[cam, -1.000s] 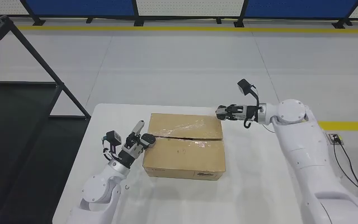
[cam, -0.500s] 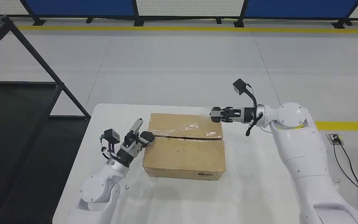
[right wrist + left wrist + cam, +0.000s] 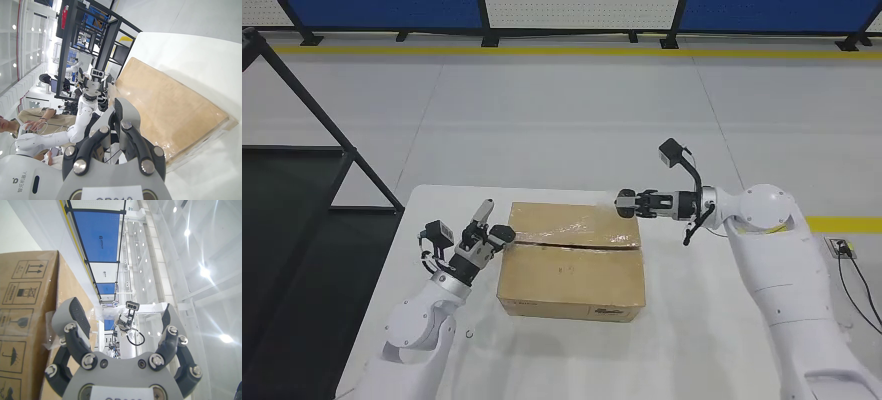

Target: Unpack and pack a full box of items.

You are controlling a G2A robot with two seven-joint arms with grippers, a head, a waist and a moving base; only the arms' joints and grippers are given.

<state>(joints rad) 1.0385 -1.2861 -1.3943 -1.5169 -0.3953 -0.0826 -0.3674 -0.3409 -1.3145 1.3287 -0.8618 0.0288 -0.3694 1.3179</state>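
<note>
One white table (image 3: pixel 692 330) carries one cardboard box (image 3: pixel 572 272), closed, at its middle, with one strip of tape (image 3: pixel 587 240) along the top seam. The left gripper (image 3: pixel 493 222) is spread wide at the box's left end. The right gripper (image 3: pixel 623 203), fingers pressed together, is at the far right corner.

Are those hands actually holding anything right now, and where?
Yes, clear plastic film. The left hand is open beside the box; the right hand is shut at its far corner, clear plastic film between its fingers.
</note>
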